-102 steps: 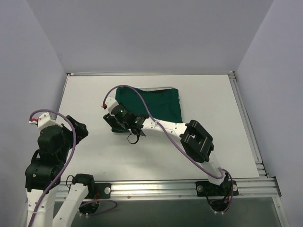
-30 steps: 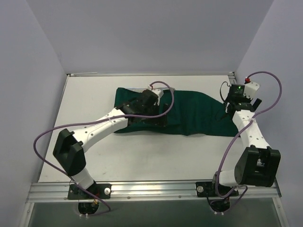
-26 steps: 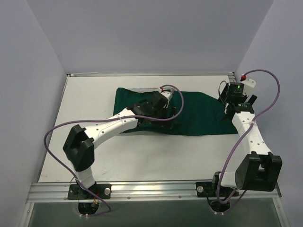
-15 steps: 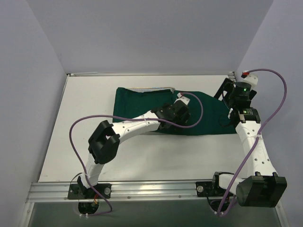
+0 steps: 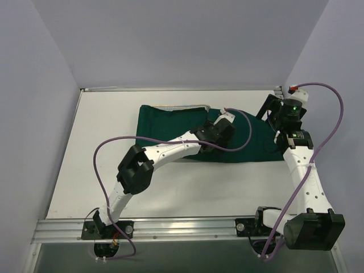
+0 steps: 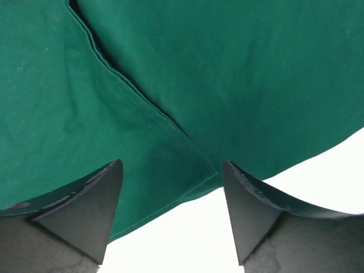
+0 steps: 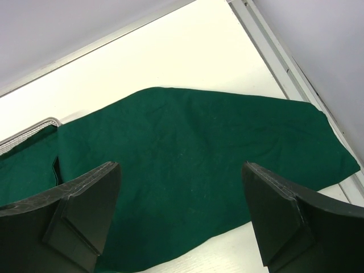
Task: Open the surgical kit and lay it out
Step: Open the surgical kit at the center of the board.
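One dark green cloth wrap (image 5: 170, 122) is lying across the far half of the table (image 5: 102, 153), with one flap spreading rightward. A wire-mesh tray (image 7: 25, 135) is peeking out at its far edge. Left gripper (image 6: 172, 165) is hanging over the near hem, jaws wide, gripping nothing. Right gripper (image 7: 181, 165) is hovering above the cloth's right end, jaws wide, empty.

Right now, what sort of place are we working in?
Probably a robot test cell, not a clinic: a white table edged with aluminium rail, plain pale walls boxing it in, and a dark green cloth wrap spread on it.
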